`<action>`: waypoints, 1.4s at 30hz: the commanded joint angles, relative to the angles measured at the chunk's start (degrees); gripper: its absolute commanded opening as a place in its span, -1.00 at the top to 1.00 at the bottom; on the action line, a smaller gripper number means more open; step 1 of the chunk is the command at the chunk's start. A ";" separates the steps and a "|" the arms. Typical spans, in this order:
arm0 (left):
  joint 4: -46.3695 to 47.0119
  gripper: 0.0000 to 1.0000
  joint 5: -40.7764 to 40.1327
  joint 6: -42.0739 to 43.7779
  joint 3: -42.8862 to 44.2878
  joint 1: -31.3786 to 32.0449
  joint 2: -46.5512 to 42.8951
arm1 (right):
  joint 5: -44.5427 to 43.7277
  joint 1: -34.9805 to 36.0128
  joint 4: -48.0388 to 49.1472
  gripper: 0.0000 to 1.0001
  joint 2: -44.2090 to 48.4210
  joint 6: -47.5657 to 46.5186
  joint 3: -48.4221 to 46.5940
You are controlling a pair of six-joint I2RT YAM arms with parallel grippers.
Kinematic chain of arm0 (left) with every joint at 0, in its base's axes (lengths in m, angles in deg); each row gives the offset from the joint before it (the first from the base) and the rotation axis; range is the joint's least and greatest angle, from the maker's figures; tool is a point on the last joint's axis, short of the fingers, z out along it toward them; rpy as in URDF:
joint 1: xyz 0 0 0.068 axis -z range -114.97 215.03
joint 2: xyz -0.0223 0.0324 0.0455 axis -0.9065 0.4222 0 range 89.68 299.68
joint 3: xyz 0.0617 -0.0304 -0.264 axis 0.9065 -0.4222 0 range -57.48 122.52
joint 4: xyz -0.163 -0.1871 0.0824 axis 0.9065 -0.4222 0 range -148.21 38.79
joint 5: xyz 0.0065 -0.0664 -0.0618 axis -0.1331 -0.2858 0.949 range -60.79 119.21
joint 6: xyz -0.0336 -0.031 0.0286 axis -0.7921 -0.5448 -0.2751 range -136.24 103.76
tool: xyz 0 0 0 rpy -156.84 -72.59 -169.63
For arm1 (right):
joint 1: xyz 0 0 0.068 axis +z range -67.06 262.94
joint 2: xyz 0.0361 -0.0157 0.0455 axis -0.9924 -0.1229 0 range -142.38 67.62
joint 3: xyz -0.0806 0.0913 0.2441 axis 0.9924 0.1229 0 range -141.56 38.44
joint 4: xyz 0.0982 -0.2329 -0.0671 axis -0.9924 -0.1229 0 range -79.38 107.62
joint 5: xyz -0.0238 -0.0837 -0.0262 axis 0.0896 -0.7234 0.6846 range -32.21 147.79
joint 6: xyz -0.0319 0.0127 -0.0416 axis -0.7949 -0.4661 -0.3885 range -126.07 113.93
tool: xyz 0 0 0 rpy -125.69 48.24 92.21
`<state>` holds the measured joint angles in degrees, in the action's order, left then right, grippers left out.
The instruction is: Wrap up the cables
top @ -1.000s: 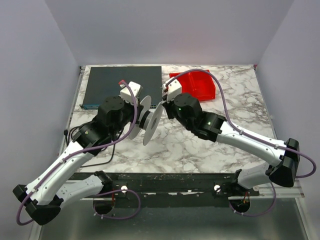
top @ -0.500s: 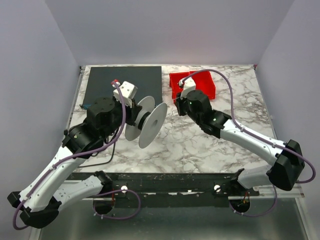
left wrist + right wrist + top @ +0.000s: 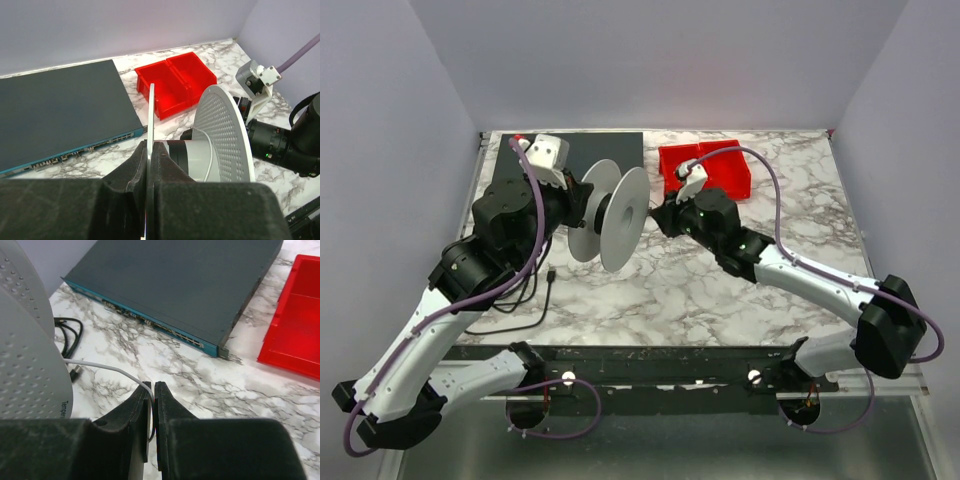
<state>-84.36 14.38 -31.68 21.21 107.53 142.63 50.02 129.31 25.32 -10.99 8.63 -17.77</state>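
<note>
A white spool [image 3: 612, 212] with two round perforated flanges is held up off the table. My left gripper [image 3: 150, 150] is shut on the edge of its near flange [image 3: 150, 112]. A thin white cable [image 3: 209, 155] runs over the spool's grey hub [image 3: 194, 159]. In the right wrist view the same cable [image 3: 107, 370] leads from the spool's flange [image 3: 27, 370] into my right gripper [image 3: 152, 390], which is shut on it. In the top view my right gripper [image 3: 660, 216] sits just right of the spool.
A dark flat network switch [image 3: 575, 160] lies at the back left. A red two-compartment bin [image 3: 708, 168] stands at the back middle. Black cords [image 3: 525, 295] lie on the marble table [image 3: 720, 290] near the left arm.
My left gripper has raised the spool and swung it up and back. My right gripper has moved left to the spool's right flange.
</note>
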 commanded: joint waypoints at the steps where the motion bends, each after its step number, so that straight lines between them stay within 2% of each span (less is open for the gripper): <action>1: 2.16 1.00 -6.68 -3.38 1.97 0.04 0.70 | 4.04 -0.40 6.00 0.69 -2.54 3.79 0.55; 5: 2.72 1.00 -10.07 -5.43 2.15 0.21 1.33 | 5.36 -0.40 7.24 0.63 -4.62 5.29 -0.26; 17: 0.67 1.00 -15.41 -6.89 9.71 1.52 5.86 | 9.71 -0.40 16.52 -0.07 -8.30 11.42 1.14; 28: -1.45 1.00 -20.22 -6.09 16.11 3.89 8.43 | 10.44 -0.39 22.92 -0.50 -10.93 14.94 1.83; 33: -2.27 1.00 -22.50 -6.18 18.14 4.42 9.24 | 11.48 -0.40 25.11 -0.59 -11.31 16.48 2.82; 42: -3.61 1.00 -26.19 -7.36 22.17 4.80 11.96 | 13.76 0.70 31.93 -0.60 -12.64 21.66 7.49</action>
<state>-89.60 -7.93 -37.39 40.01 111.99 153.82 62.13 129.09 52.16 -21.79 27.38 -12.22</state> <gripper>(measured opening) 0.036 0.798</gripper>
